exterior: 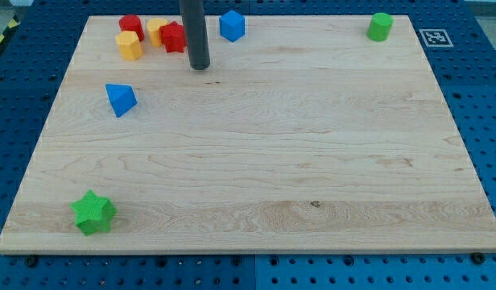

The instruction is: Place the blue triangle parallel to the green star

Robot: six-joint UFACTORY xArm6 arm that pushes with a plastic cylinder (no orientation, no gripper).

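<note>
The blue triangle (120,99) lies on the wooden board (256,145) at the view's upper left. The green star (93,213) sits near the board's bottom left corner, well below the triangle. My tip (200,67) rests on the board near the top, to the right of and above the blue triangle and apart from it. It stands just right of the red star-like block (174,37).
A red cylinder (131,26), two yellow blocks (129,45) (156,31) and the red block cluster at the top left. A blue cube-like block (232,25) sits at the top centre. A green cylinder (380,26) stands at the top right.
</note>
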